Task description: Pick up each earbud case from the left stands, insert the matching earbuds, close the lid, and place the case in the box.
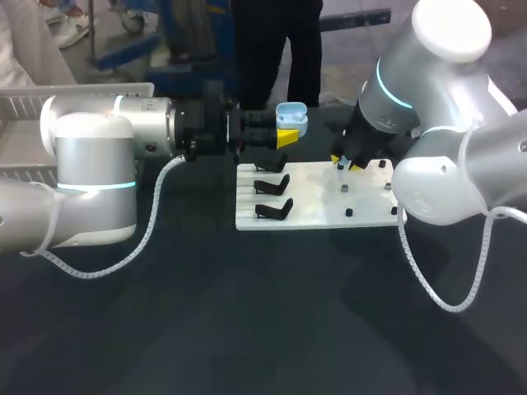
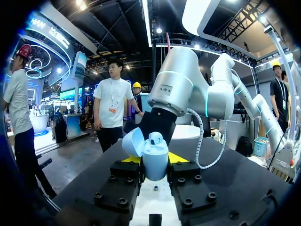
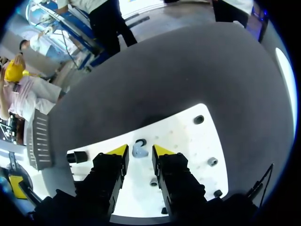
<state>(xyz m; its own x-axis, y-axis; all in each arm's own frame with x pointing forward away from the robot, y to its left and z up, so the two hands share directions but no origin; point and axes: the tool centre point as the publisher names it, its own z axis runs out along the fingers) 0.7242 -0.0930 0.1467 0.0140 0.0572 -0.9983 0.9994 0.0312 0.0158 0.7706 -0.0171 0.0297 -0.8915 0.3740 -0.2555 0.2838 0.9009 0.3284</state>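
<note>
The case (image 2: 155,162) is pale blue plastic, smooth and glossy. The left tool (image 2: 154,159) is matt black metal studded with bolt heads, yellow at the tips. The left arm (image 1: 90,156) and right arm (image 1: 445,173) wear smooth, satin silver shells, trailing ribbed white plastic hose (image 1: 152,226). Mid-frame, a smooth white plastic plate (image 1: 317,202) lies on the dark, matt bench (image 1: 247,321).
</note>
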